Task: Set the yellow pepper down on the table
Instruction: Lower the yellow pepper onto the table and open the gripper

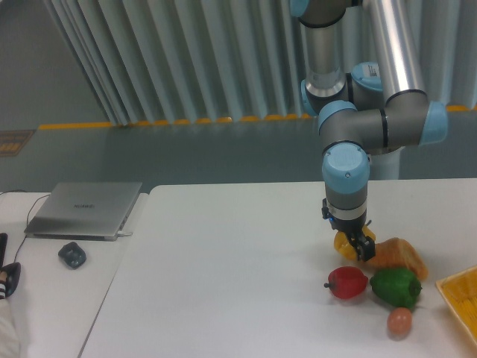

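Observation:
The yellow pepper [343, 242] is a small glossy yellow shape right at the table [223, 276] surface, mostly hidden behind my gripper [355, 244]. The gripper points straight down with its dark fingers around the pepper, apparently closed on it. The pepper looks at or just above the white tabletop, behind the red pepper [347, 283]. Whether it touches the table cannot be told.
An orange-tan bread-like item [399, 256] lies just right of the gripper. A green pepper [396, 287] and a small orange egg-like item [399, 321] lie in front. A yellow tray [462, 298] is at the right edge. A grey laptop [86, 209] and mouse [72, 255] sit on the left desk.

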Tool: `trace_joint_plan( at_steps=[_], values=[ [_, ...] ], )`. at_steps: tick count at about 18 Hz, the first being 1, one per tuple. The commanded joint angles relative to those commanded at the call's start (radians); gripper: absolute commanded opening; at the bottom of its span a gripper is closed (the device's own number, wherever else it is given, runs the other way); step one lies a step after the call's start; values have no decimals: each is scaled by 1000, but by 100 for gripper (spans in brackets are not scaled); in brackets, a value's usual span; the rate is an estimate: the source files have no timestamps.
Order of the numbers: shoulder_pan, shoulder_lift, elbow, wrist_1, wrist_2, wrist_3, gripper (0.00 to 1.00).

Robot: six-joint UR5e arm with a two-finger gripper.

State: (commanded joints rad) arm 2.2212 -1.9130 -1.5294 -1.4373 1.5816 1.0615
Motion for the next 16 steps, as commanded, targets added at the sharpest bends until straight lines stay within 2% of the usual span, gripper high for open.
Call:
trace_joint_plan(
  at_steps=[4,9,11,13,16],
  values=[
    [6,20,25,-15,-5,-5,100],
    [11,20,41,6,-6,-5,100],
    [12,19,52,73,-6,5,100],
    [14,12,51,93,-3,11,100],
    [24,9,51,153,0,14,100]
  ],
)
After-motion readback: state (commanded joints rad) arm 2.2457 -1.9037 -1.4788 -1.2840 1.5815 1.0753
